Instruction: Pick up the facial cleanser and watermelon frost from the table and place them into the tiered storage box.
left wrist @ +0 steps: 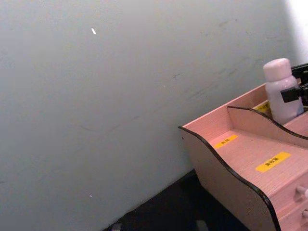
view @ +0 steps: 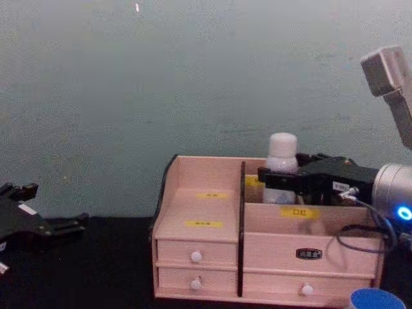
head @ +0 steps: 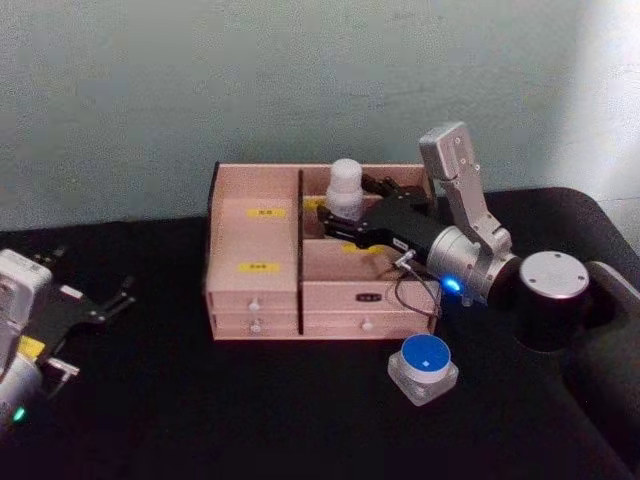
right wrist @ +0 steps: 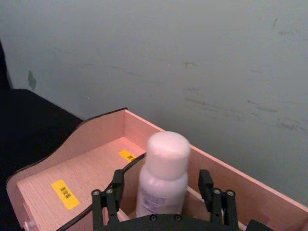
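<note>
Right claw (head: 344, 208) extended forward, jaws spread; left claw (view: 53, 205) parked low, spread.

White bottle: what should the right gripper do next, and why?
Probably draw the right gripper straight back: its fingers stand open either side of the bottle, which sits upright in the box's rear compartment, and the blue-lidded jar waits on the table.

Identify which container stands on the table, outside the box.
The blue-lidded jar, before the tiered storage box; the white bottle is in its rear right compartment, inside the open right gripper.
</note>
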### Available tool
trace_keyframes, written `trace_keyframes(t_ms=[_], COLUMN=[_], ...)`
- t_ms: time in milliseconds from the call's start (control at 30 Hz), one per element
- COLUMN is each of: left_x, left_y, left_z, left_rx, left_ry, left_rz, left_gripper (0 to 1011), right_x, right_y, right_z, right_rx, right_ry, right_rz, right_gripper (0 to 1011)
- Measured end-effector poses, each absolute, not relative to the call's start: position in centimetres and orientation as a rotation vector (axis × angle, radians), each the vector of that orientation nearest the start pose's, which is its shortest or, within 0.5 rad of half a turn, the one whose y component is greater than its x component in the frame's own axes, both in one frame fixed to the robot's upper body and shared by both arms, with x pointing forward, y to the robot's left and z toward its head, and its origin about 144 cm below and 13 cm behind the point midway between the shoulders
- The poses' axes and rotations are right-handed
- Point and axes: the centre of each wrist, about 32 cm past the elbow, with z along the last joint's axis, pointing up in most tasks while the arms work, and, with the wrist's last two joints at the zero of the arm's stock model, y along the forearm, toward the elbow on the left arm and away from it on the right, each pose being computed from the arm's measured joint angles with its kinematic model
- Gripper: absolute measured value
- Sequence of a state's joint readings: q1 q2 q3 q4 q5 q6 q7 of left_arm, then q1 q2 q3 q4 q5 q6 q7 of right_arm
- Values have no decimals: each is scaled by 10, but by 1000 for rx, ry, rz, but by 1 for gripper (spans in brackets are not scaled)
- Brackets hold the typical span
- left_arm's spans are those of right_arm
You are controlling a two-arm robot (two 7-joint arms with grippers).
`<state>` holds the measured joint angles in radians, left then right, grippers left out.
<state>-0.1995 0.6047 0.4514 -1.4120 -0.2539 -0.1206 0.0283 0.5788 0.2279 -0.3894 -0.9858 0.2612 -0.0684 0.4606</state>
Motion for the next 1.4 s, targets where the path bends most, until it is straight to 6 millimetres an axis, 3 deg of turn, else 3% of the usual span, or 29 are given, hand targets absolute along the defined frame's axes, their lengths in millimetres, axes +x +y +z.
trace_keyframes(t_ms=[67, 700, 1000, 1400], left_x=[489, 489, 489, 489], left_y=[310, 310, 310, 310], left_z=[1140, 1140, 1140, 1140], left_rx=[304, 304, 304, 304], left_ry=[-285, -285, -285, -285], left_rz=[1248, 1248, 1248, 1248], left_gripper=[1001, 1001, 1001, 1001], right_x=[605, 592, 567, 518], right_y=[-234, -243, -266, -301], right_z=[1173, 1184, 1193, 1199], right_rx=[-122, -99, -95, -96], right_ry=[-66, -139, -170, -145], right_rz=[-913, -887, -861, -795], right_gripper=[1002, 1000, 1000, 1000])
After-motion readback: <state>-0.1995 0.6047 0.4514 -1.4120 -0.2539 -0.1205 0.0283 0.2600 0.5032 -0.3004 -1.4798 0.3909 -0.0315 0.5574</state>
